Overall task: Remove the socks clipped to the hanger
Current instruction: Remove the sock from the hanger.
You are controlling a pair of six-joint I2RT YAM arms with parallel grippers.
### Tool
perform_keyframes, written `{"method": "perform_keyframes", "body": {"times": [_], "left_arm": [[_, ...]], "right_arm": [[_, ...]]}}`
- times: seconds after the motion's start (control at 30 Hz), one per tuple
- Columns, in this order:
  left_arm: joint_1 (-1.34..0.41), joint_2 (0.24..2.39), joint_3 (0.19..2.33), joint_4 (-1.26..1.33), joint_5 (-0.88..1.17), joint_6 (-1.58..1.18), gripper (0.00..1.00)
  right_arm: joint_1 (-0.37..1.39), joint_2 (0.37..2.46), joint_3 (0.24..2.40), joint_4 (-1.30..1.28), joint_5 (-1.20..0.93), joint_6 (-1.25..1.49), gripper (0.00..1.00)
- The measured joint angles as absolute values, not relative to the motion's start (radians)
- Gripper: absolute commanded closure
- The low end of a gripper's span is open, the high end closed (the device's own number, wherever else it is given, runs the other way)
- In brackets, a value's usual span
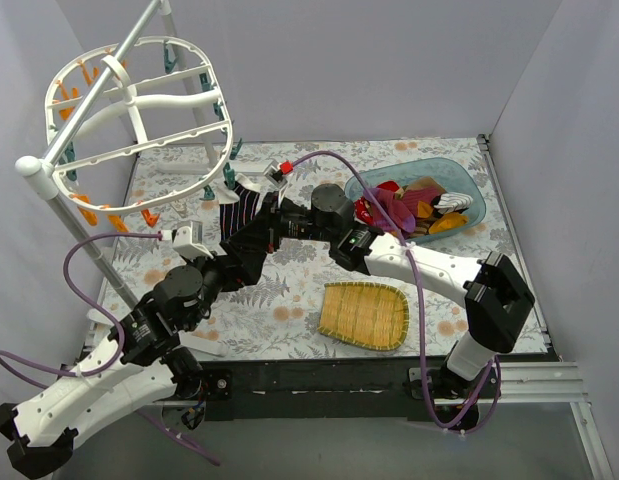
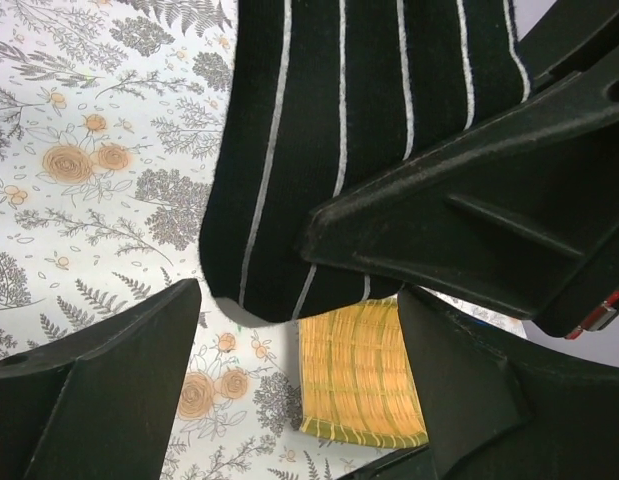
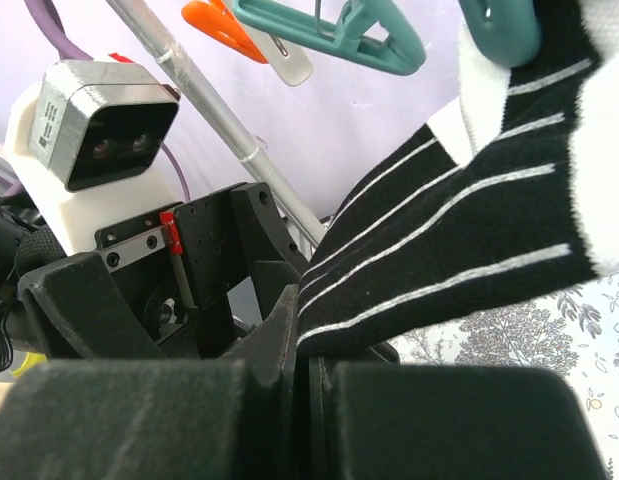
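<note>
– right gripper?
– fingers pressed together on the one black-and-white striped sock. a single teal clip grips its cuff, upper right of the wrist view.
– left gripper?
– fingers apart, the sock's toe hanging just above the gap.
– and the hanger?
– upper left of the top view, that one sock on it. more socks heaped in one blue bin at right, too jumbled to count. one woven tray lower centre.
</note>
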State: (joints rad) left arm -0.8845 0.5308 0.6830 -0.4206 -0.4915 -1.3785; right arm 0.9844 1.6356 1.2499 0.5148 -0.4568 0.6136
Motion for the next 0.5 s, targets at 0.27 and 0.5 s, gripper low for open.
{"method": "perform_keyframes", "body": {"times": [0.27,0.5], "left_arm": [[-0.884,0.51,0.648,-0.336,-0.502,-1.349,0.37],[-0.884,0.506,0.63,-0.305,-0.506,-1.34,0.6]], "right_arm": [[0.989,1.646,1.255,0.514,-0.435,0.648,0.99],[0.991,1.664,1.258,0.516,-0.419,0.678,0.99]]}}
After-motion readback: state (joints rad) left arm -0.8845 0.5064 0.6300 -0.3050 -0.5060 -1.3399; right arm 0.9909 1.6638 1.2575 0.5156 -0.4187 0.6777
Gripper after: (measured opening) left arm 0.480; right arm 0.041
